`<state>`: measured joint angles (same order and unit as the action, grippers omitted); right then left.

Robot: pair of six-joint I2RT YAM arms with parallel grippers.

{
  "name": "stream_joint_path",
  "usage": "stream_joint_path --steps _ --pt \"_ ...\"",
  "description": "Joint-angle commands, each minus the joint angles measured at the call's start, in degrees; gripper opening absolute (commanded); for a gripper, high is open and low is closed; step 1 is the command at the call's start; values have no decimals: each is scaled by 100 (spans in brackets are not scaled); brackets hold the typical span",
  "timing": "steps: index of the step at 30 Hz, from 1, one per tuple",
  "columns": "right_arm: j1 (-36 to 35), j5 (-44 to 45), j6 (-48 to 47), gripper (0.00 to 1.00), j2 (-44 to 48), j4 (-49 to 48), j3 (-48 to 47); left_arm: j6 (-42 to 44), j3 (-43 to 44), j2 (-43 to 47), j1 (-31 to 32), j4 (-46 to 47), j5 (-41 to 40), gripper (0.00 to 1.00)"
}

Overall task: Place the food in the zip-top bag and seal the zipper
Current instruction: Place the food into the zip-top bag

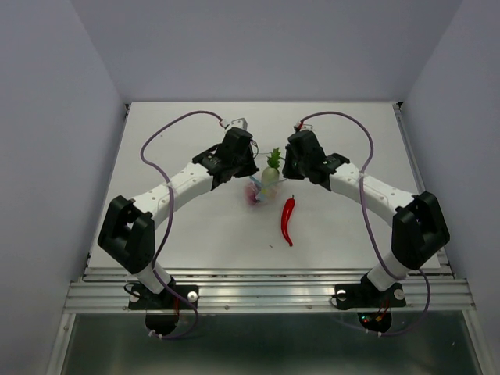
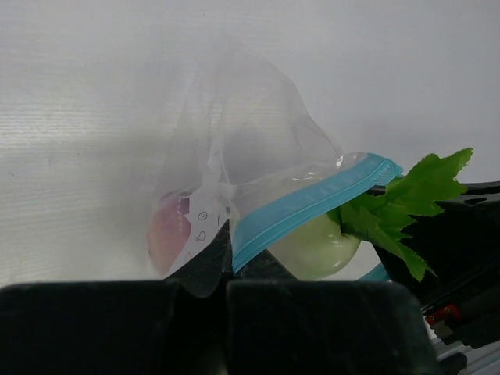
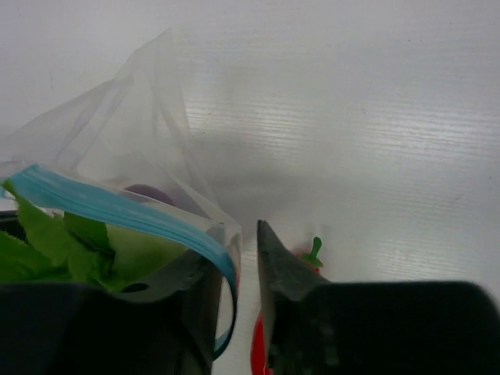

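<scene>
The clear zip-top bag (image 1: pixel 259 193) hangs between my two grippers. My left gripper (image 1: pixel 244 167) is shut on the bag's rim beside the blue zipper (image 2: pixel 312 201), as the left wrist view (image 2: pixel 226 244) shows. The purple-red onion (image 2: pixel 168 233) lies inside the bag. The white radish (image 2: pixel 316 248) sits in the bag's mouth with its leafy top (image 2: pixel 406 195) sticking out. My right gripper (image 1: pixel 287 167) has its jaws a little apart (image 3: pixel 241 238), with the zipper's end (image 3: pixel 230 269) curling round its left finger. The red chili (image 1: pixel 287 219) lies on the table, partly hidden in the right wrist view (image 3: pixel 258 348).
The white table (image 1: pixel 195 234) is walled at the back and both sides. A metal rail (image 1: pixel 266 293) runs along the near edge by the arm bases.
</scene>
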<state>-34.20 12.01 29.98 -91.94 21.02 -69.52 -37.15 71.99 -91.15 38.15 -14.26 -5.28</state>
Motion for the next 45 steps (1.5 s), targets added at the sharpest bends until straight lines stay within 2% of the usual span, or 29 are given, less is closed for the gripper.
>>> stream_joint_path --steps 1,3,8,12,17,19,20,21,27,33,38,45 --pt "-35 188 -27 17 325 -71 -141 41 8 -25 -9 187 18 0" --pt "-35 153 -79 1 370 -71 -132 32 69 -60 -9 152 27 0" --pt "-35 -94 -97 1 361 -54 -220 146 210 -60 -9 99 263 1" --pt "-35 -50 -97 1 352 16 -282 252 228 97 -1 64 501 28" --pt "-35 -15 -80 1 265 139 -343 462 -9 475 -1 187 957 47" --pt "-35 -49 -97 1 238 166 -370 541 -114 590 -1 353 1046 64" --pt "-35 -111 -106 1 221 175 -387 585 -219 686 -1 424 1125 95" --pt "-35 -120 -106 1 229 175 -387 629 -255 713 -1 563 1178 99" --pt "-87 -190 -229 1 282 157 -405 814 -159 626 -1 776 1425 99" --pt "-87 -568 -352 1 449 -106 -299 788 149 134 8 425 748 99" --pt "-87 -585 -396 1 563 -124 -282 542 350 -331 17 -67 -278 99" --pt "-87 -473 -387 1 703 -203 -229 463 527 -693 78 -410 -676 99"
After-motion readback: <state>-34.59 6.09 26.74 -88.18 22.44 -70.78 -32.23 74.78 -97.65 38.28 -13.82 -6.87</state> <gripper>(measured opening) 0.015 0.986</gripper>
